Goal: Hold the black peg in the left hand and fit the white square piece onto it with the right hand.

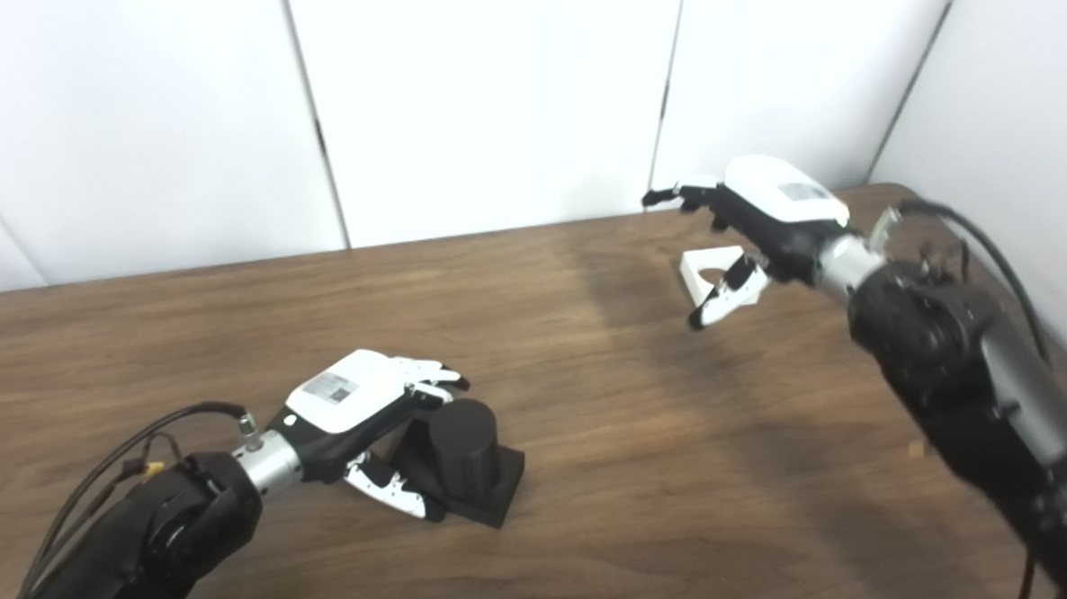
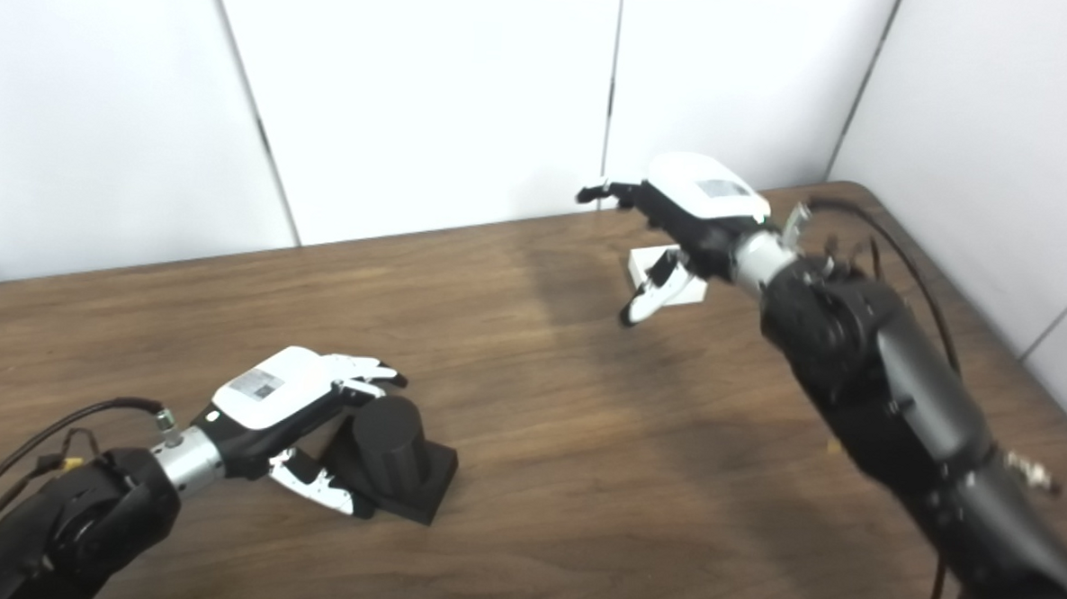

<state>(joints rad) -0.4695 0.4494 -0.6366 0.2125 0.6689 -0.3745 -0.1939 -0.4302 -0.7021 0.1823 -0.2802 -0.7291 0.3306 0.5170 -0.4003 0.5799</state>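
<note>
White-shelled and white-fingered, the left robot hand [image 1: 362,409] sits at the near left of the surface [image 1: 635,448], its fingers [image 1: 436,374] reaching along the far left side of the black peg [image 1: 462,440] and its thumb low against the near side of the peg's base. The grip is partly closed around the peg; the peg stands upright on its square black base, which rests flat on the surface. The right robot hand [image 1: 753,224] is at the far right, raised above the surface with fingers spread forward and thumb hanging down; it holds nothing. The white square piece [image 1: 710,273] lies flat on the surface directly beneath this hand, partly hidden by the thumb, with a round hole visible in its top face. Wood-grain brown covers the surface, and white wall panels [image 1: 470,99] stand behind its far edge.
</note>
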